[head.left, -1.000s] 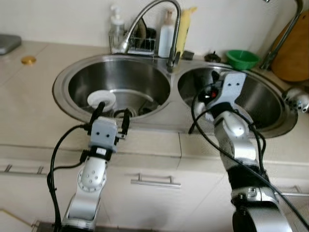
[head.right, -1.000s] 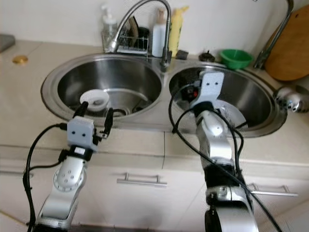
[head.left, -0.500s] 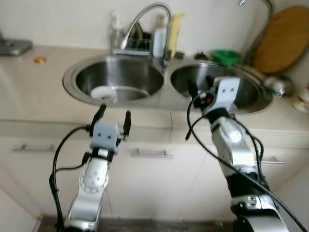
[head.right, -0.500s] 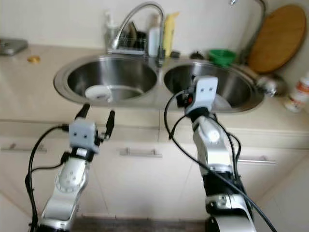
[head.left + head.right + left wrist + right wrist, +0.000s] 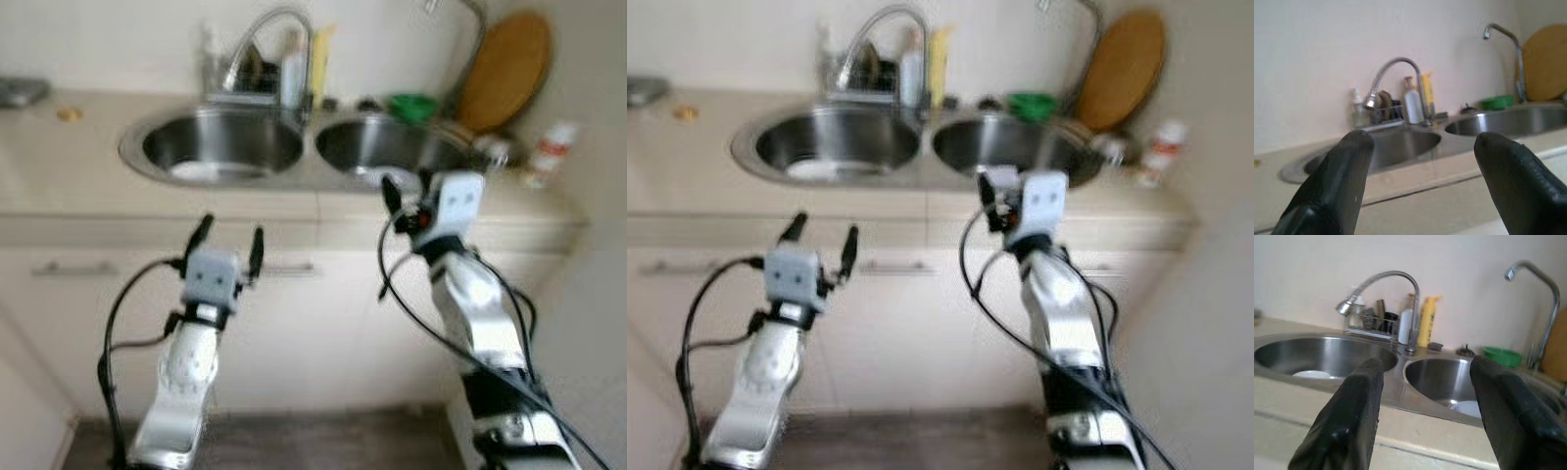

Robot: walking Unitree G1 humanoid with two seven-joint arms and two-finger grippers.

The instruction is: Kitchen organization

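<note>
A steel double sink is set in the beige counter, with a left basin (image 5: pixel 220 147) and a right basin (image 5: pixel 377 145). A white dish (image 5: pixel 1311 374) lies in the left basin, and a white plate (image 5: pixel 1466 407) lies in the right one. My left gripper (image 5: pixel 231 233) is raised in front of the cabinet doors, below the counter edge, open and holding nothing. My right gripper (image 5: pixel 406 188) is higher, level with the counter's front edge before the right basin, and is also open and holding nothing. The head views are blurred.
A curved faucet (image 5: pixel 260 34) stands behind the basins beside a rack with a white bottle and a yellow bottle (image 5: pixel 1426 322). A green bowl (image 5: pixel 411 103), a round wooden board (image 5: pixel 505 69) and a small bottle (image 5: pixel 549 152) sit at the right. The cabinet drawer handle (image 5: pixel 59 266) is below.
The camera has pulled back and dropped, so the sink is now farther off. Both grippers, earlier at the sink's front rim, are now in front of the cabinets, still open.
</note>
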